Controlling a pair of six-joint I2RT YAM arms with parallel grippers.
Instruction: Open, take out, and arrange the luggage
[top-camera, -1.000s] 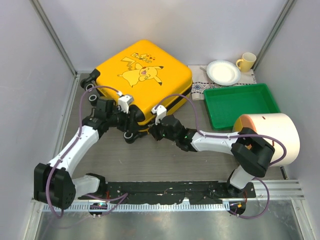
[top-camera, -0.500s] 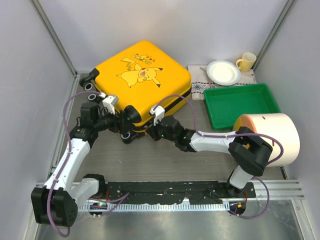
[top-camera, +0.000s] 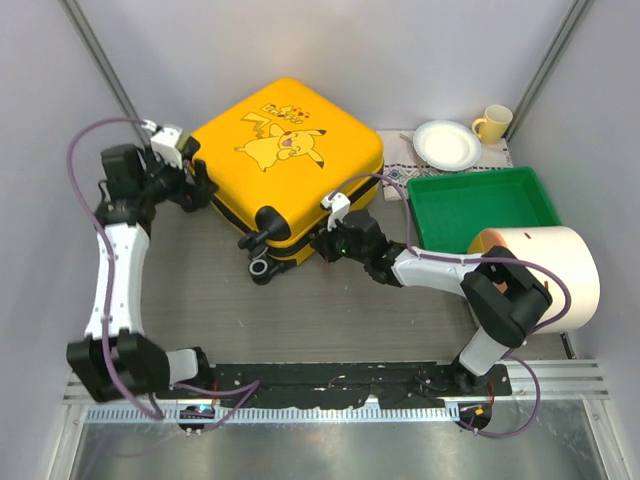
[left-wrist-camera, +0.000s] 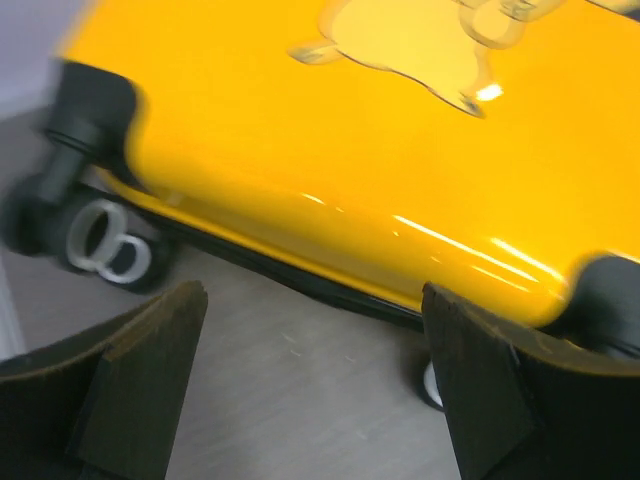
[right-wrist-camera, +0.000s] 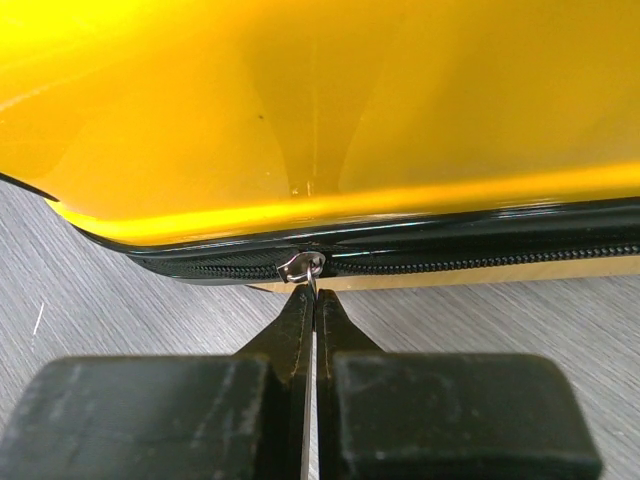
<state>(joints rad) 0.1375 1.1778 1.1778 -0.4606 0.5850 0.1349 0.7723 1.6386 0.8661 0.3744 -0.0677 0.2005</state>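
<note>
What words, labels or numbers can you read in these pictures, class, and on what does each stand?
Lettering above the cartoon on the suitcase: too small to read.
Nothing else shows any text.

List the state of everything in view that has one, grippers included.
luggage: lying flat, lid shut
right gripper: shut on zipper pull
left gripper: open, holding nothing
green tray: upright, nothing seen inside
cup: upright
plate: flat on the cloth, bare
cream cylinder: on its side
</note>
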